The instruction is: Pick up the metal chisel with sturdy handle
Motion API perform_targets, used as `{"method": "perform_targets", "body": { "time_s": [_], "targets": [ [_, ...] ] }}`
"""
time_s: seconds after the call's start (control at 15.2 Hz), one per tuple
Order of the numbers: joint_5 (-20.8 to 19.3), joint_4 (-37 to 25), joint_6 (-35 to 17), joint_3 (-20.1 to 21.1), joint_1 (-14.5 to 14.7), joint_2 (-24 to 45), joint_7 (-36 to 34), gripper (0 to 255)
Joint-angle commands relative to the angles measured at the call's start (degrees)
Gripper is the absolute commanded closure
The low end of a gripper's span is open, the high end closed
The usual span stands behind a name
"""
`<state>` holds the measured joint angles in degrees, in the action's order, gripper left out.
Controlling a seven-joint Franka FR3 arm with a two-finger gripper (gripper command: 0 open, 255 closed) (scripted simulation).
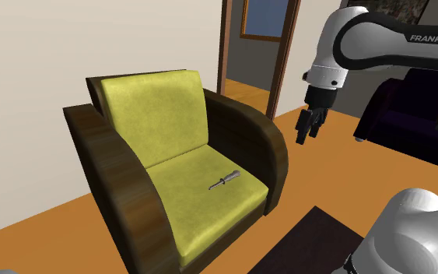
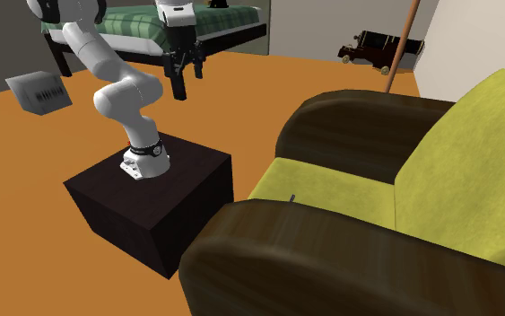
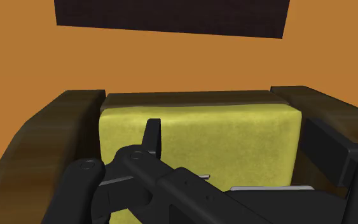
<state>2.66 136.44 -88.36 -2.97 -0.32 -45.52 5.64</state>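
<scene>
Chisel [image 1: 225,181] flat on armchair [image 1: 104,159] seat, not yet taken
Near the armchair's front corner, on the yellow cushion [image 1: 186,210]; probably light, stiff, slick on the blade; best pinched across the thicker handle; beyond the armchair's arm, gripper [image 1: 307,134] aloft, fingers spread, empty

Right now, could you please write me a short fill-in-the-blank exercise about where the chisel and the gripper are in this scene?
1. The chisel lies on the armchair's ___ cushion.
2. The gripper hangs above the floor, its fingers apart, holding ___.
3. The floor around the armchair is coloured ___.
Missing words: seat; nothing; orange.
</scene>
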Motion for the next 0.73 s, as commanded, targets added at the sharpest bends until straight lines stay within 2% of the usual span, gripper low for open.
{"method": "perform_targets", "body": {
  "time_s": [0.0,0.33,0.66],
  "targets": [
    [0.0,0.0,0.0,0.0,0.0,0.0,0.0,0],
    [2.5,4.3,-10.3,5.0,-1.1,4.9,-9.8,0],
    [3.9,6.0,-20.7,9.8,-2.5,12.5,-19.4,0]
  ]
}}
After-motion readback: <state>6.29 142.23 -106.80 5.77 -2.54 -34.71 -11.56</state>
